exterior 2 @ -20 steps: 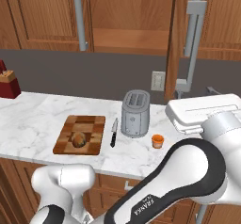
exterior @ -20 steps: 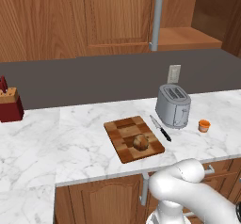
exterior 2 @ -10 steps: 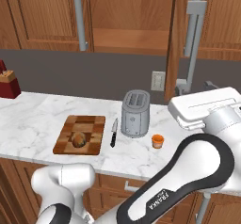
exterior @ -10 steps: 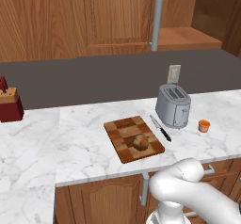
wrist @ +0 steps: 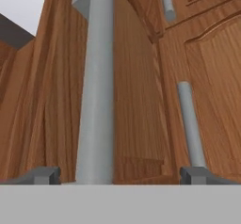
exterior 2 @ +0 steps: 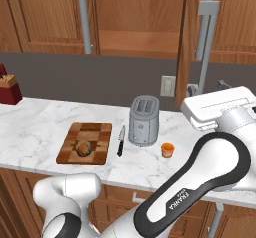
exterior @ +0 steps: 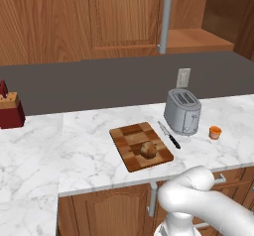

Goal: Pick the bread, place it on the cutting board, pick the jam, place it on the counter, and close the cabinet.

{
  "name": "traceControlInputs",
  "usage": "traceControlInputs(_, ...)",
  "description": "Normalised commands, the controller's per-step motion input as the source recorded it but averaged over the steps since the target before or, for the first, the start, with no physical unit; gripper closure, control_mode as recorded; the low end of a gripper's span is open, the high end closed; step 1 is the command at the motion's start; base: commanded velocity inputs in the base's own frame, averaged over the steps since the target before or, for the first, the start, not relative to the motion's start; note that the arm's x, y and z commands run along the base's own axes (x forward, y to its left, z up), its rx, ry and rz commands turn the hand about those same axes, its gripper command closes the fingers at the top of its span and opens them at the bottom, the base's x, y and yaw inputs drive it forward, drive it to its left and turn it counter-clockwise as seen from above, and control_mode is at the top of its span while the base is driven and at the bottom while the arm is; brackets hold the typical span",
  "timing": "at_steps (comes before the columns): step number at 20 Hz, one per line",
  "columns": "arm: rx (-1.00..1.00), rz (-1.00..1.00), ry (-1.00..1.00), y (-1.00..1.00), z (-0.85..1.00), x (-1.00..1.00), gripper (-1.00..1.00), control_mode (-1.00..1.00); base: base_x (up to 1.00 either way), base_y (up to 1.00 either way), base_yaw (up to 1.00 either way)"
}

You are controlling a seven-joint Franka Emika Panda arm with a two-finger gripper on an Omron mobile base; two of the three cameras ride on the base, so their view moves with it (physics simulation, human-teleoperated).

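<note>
Closing the cabinet point(exterior 2: 187, 42): bread point(exterior 2: 83, 148) sits on cutting board point(exterior 2: 85, 143), jam point(exterior 2: 167, 149) on counter point(exterior 2: 35, 127).
Our gripper point(wrist: 120, 173) stands open at the door's grey handle point(wrist: 96, 86); next we judge a sideways push shut.

Two base cameras look down from behind over the same counter point(exterior: 99, 150); the hand camera faces the cabinet point(wrist: 136, 100) handle close-up.
</note>
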Motion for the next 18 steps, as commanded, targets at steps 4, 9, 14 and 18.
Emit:
traceControlInputs(4,0.03,0.04,0.0,0.0,0.0,0.03,-1.0,-1.0,0.0,0.0,0.0)
traceControlInputs(9,0.0,0.09,0.0,0.14,0.0,0.0,-1.0,-1.0,0.0,0.0,0.0)
traceControlInputs(14,0.0,0.09,0.0,0.42,0.0,0.04,-1.0,-1.0,0.0,0.0,0.0)
traceControlInputs(18,0.0,0.06,0.0,0.59,0.0,0.05,-1.0,-1.0,0.0,0.0,0.0)
